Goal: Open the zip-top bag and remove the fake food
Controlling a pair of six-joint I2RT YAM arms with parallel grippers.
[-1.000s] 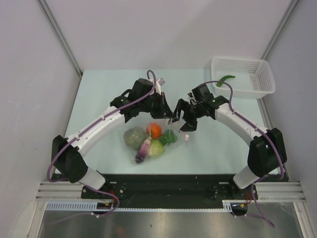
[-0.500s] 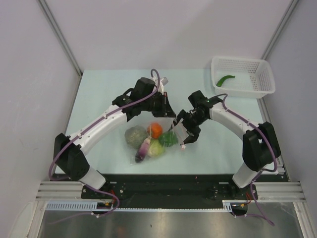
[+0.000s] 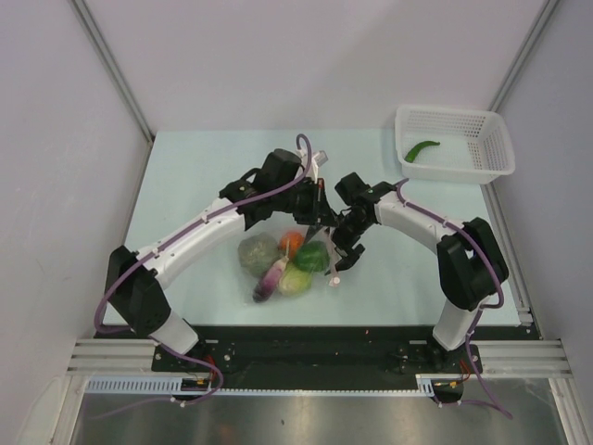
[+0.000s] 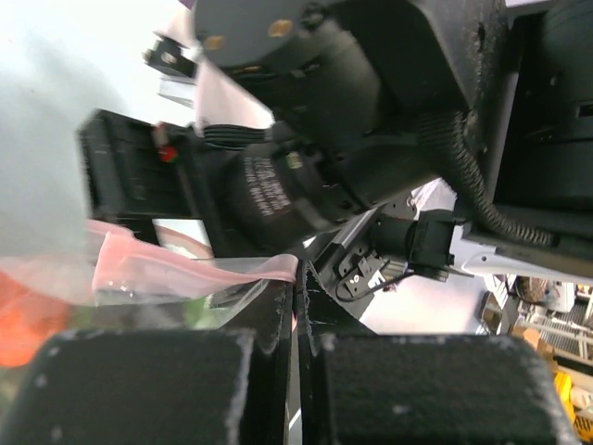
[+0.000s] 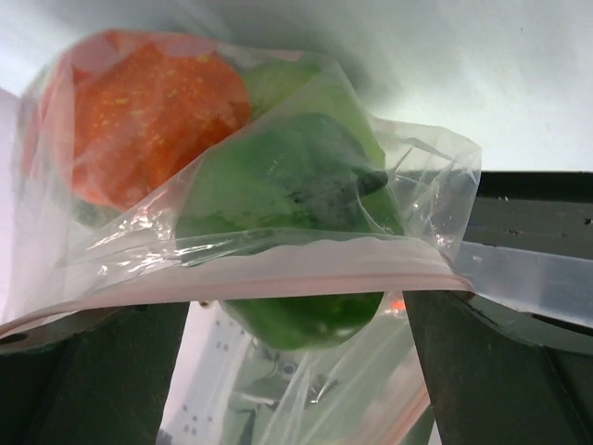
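Observation:
The zip-top bag (image 3: pixel 283 261) lies mid-table, holding the fake food: an orange-red ball (image 3: pixel 291 243), a dark green pepper (image 3: pixel 312 258), a pale green piece (image 3: pixel 294 278), a mottled head (image 3: pixel 258 253) and a purple eggplant (image 3: pixel 271 278). My left gripper (image 3: pixel 316 209) is shut on the bag's pink zip edge (image 4: pixel 185 271), which enters the closed fingertips in the left wrist view (image 4: pixel 298 278). My right gripper (image 3: pixel 337 243) is open at the bag's mouth. In its wrist view (image 5: pixel 287 320) the zip strip (image 5: pixel 278 267) stretches across the wide-apart fingers, with the pepper (image 5: pixel 278 185) and the orange ball (image 5: pixel 148 120) behind it.
A white mesh basket (image 3: pixel 491 158) stands at the back right corner with a green chilli (image 3: pixel 422 149) inside. Grey walls close in the table on the left, back and right. The arms' bases sit at the near edge.
My right gripper has moved left and down to the bag's mouth beside the pepper. My left gripper has shifted right with the zip edge. The bag has slid slightly right.

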